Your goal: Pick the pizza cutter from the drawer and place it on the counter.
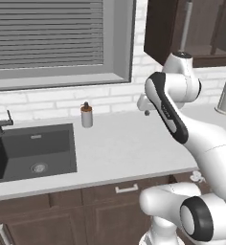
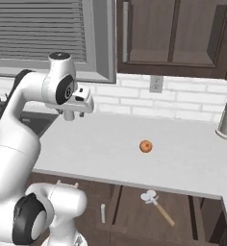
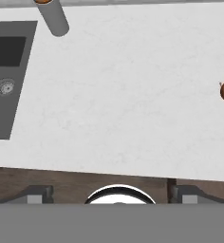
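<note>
Pizza cutter (image 2: 155, 203) in open drawer (image 2: 134, 211) under counter (image 2: 182, 163); fruit (image 2: 145, 146) on counter above it; sink (image 1: 33, 150) far left.

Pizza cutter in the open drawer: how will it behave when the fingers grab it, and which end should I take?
The pizza cutter looks stiff, so it probably won't flex. Its tan handle looks like the safer grip; the thin metal wheel could slip or spin between the fingers. It lies flat in the drawer, so it seems unlikely to roll, though a nudge might slide it.
</note>
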Controlling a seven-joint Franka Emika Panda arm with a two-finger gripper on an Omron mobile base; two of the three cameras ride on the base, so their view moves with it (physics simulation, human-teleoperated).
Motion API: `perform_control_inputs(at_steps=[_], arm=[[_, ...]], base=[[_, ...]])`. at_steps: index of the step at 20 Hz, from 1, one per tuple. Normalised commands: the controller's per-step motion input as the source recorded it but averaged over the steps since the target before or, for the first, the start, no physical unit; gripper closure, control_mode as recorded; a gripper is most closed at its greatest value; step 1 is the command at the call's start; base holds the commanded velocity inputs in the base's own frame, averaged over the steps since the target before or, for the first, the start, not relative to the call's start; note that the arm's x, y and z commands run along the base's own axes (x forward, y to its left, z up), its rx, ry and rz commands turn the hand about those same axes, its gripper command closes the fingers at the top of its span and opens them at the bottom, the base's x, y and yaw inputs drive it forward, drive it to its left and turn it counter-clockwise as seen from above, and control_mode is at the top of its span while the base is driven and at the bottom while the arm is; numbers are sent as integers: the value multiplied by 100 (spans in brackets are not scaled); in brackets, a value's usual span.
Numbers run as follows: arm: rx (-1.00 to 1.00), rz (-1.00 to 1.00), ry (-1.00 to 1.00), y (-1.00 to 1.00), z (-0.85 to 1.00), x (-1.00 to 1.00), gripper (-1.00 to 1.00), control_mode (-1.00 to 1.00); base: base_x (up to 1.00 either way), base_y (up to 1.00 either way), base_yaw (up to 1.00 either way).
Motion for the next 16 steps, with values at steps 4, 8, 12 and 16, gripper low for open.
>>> perform_control_inputs(at_steps=[4, 8, 12, 16], arm=[[0, 0, 0, 0, 0, 0, -100, 100], [0, 0, 0, 0, 0, 0, -100, 100], [0, 0, 0, 0, 0, 0, -100, 100], [0, 0, 0, 0, 0, 0, -100, 100]], base=[[56, -9, 0], [19, 0, 0], [0, 0, 0], [-6, 0, 0]])
